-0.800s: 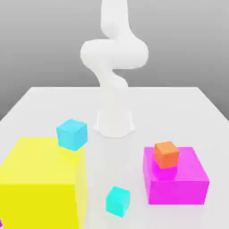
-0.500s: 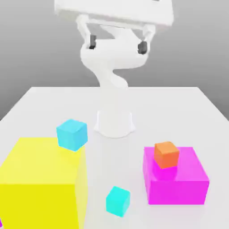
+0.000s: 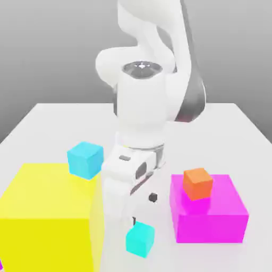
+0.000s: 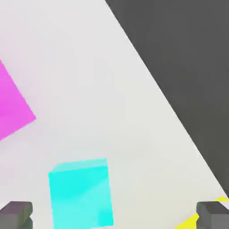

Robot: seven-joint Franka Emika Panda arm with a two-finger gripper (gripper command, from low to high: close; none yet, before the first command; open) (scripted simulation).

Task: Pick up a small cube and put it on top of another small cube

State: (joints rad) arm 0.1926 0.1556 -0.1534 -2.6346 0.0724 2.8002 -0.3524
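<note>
While hanging low over the white surface point(image 3: 48, 119), hand point(image 4: 114, 215) pointed down with its fingers point(image 4: 16, 214) spread wide, pinching nothing. Turquoise cube point(image 3: 140, 239) resting on the surface directly below the hand, between the big yellow block point(image 3: 48, 218) on the exterior view's left and the magenta block point(image 3: 210, 210) on the exterior view's right. Seen from the hand view, turquoise cube point(image 4: 80, 194) lying between the two dark fingertips, nearer one than the other, touching neither. Sky-blue cube point(image 3: 85, 159) sitting at the far corner of the yellow block, well apart from the hand; cannot tell whether resting on the block's top or on the surface just behind it. Small orange cube point(image 3: 198, 183) sitting on top of the magenta block. White arm point(image 3: 146, 101) bent down over the middle of the surface, hiding its own base. Corner of the magenta block point(image 4: 11, 105) and a sliver of the yellow block point(image 4: 197, 220) visible in the hand view.
</note>
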